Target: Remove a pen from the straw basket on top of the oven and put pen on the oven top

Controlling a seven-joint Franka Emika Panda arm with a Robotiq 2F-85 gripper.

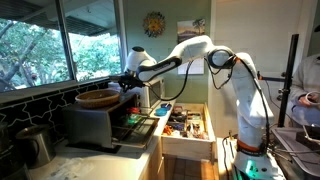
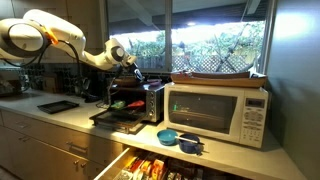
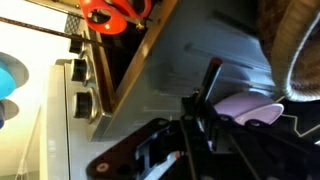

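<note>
wrist view: gripper (image 3: 200, 128) clamps pen (image 3: 212, 76).

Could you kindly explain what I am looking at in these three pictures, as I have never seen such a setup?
The white machine is a robot arm. Two pictures come from cameras standing in the room. The third comes from a camera on the arm's wrist and looks past its tool, the part that grasps. The arm reaches over a dark oven on a kitchen counter, with a straw basket on top of it. A drawer under the counter is pulled out, and a white microwave stands beside the oven. In the wrist view a thin dark stick, perhaps a pen, rises at the tool. It is gripped.
</note>
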